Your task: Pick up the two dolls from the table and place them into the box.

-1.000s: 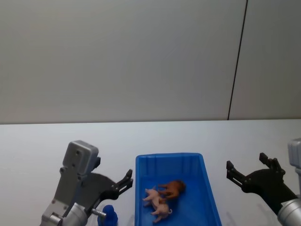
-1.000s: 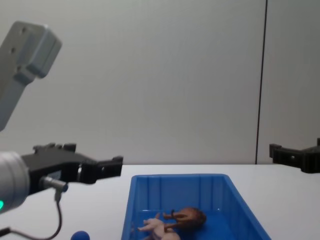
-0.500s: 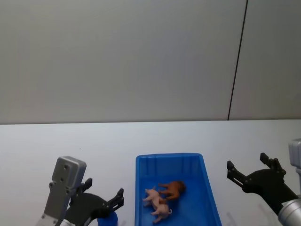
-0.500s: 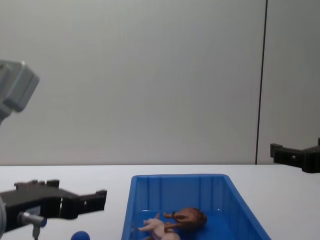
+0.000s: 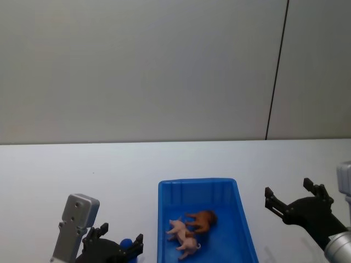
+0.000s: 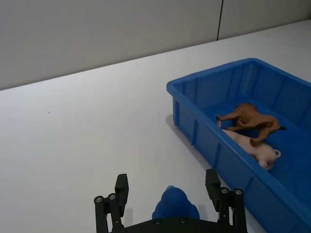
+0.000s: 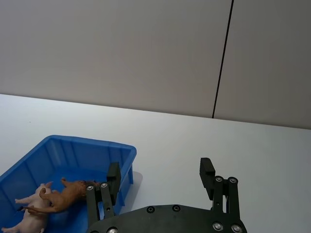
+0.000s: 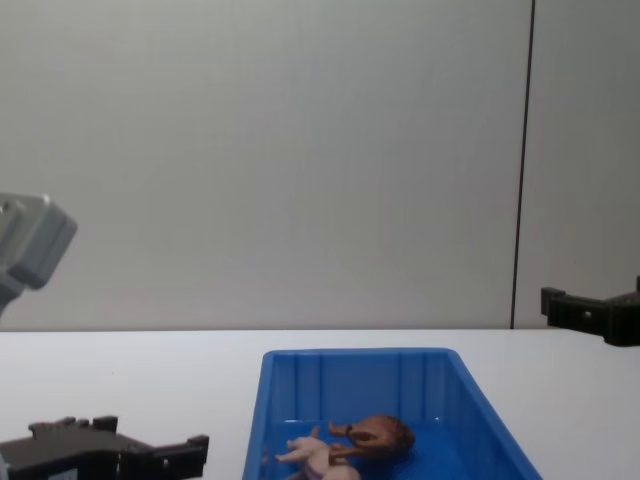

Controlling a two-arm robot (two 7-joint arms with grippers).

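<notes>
The blue bin (image 5: 205, 219) sits on the white tabletop (image 5: 82, 170), and both dolls lie inside it on its floor. The reddish-brown doll (image 5: 202, 219) rests toward the middle of the bin. The pale pink doll (image 5: 184, 238) lies just beside it on the side nearer the robot, and the 2 touch. In the left wrist view the brown doll (image 6: 248, 119) lies partly across the pink doll (image 6: 252, 148), with its thin legs spread. In the chest view the brown doll (image 8: 375, 435) and the pink doll (image 8: 310, 455) show low inside the bin (image 8: 350, 365), below its thick rim. In the right wrist view the bin (image 7: 73, 148) holds the brown doll (image 7: 65, 196) and the pink doll (image 7: 31, 208) side by side.

The left claw (image 5: 118, 246) hangs low over the tabletop to the left of the bin, apart from its wall. Its fingers are spread wide and hold nothing. In the left wrist view the left claw (image 6: 167, 201) is spread, and a small dark blue object (image 6: 174, 206) sits between the fingers near their base.

The right claw (image 5: 293, 200) is to the right of the bin, well apart from it and raised above the tabletop. Its fingers are spread wide and empty. In the right wrist view the right claw (image 7: 160, 187) is likewise spread, with the bin beyond 1 finger. In the chest view the right claw (image 8: 595, 318) enters at the right edge.
</notes>
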